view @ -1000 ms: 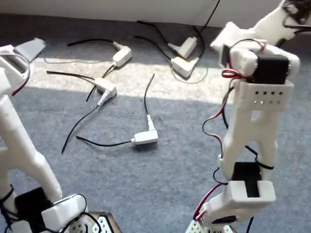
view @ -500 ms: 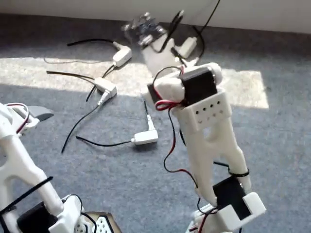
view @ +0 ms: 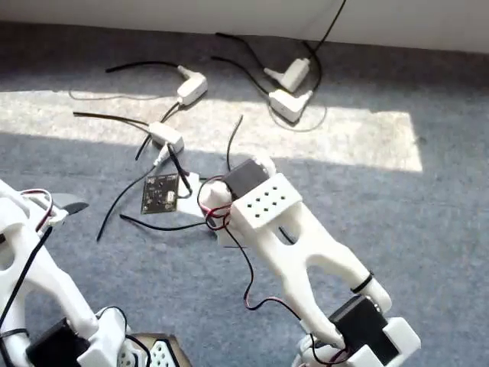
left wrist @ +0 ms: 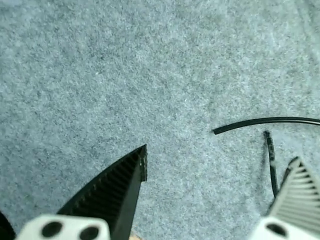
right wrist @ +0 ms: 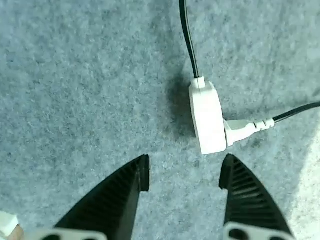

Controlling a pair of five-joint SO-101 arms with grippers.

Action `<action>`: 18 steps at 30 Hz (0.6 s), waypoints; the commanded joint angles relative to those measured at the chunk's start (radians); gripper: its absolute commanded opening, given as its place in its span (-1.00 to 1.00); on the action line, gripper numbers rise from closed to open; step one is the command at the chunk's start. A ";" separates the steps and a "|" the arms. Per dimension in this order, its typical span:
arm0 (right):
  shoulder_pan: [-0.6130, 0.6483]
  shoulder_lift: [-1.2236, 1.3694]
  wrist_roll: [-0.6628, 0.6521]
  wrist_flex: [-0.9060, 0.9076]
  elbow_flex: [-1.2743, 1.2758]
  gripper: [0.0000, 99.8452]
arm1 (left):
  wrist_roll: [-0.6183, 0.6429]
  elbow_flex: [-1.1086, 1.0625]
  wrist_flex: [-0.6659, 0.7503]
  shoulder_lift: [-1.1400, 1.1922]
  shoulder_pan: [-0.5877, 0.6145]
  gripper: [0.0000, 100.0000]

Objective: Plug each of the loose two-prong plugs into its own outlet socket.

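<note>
Two white arms, left arm (view: 30, 267) and right arm (view: 298, 237), two claws, left claw (left wrist: 220, 154) and right claw (right wrist: 186, 157), both spread wide, five white socket blocks (view: 191, 88) (view: 166, 136) (view: 294, 74) (view: 290, 103) seen from above, one inside the sunlit strip (view: 359, 141), three along its far edge, one under the right claw

Spread gripper (right wrist: 185, 167), white socket (right wrist: 207, 120), plug (right wrist: 242, 128) inserted

High view: fixed, raised at the robot's end, angled down and wide over the grey carpet (view: 428, 229) toward the far wall (view: 229, 11). Left wrist view: close, straight down at carpet past the left gripper (left wrist: 220, 155), a cord (left wrist: 265, 121) end in frame. Right wrist view: equally close, down past the right gripper (right wrist: 186, 159) at a socket (right wrist: 207, 122), on the mid-carpet patch the high view has under the right arm (view: 290, 229).
</note>
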State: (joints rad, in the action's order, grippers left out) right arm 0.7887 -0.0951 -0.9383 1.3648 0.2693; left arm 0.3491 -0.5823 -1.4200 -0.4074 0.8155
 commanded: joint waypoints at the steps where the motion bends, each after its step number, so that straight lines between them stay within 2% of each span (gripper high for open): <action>1: 0.010 -0.041 -0.014 -0.183 0.099 -0.54 | -0.009 -0.025 0.038 -0.030 0.031 -0.18; 8: 0.004 -0.019 -0.009 -0.415 0.229 -0.54 | -0.009 -0.062 0.081 -0.030 0.054 -0.18; 12: -0.012 0.133 0.020 -0.453 0.219 -0.54 | -0.009 -0.064 0.078 -0.030 0.074 -0.18; 15: -0.035 0.277 0.097 -0.415 0.093 -0.61 | -0.009 -0.064 0.080 -0.030 0.099 -0.18; 18: -0.058 0.383 0.112 -0.286 -0.064 -0.76 | -0.060 -0.064 0.080 -0.030 0.110 -0.18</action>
State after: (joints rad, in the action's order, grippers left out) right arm 0.7656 0.2271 -0.8554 0.9797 0.3613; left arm 0.3445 -0.6483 -1.3525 -0.4074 0.9106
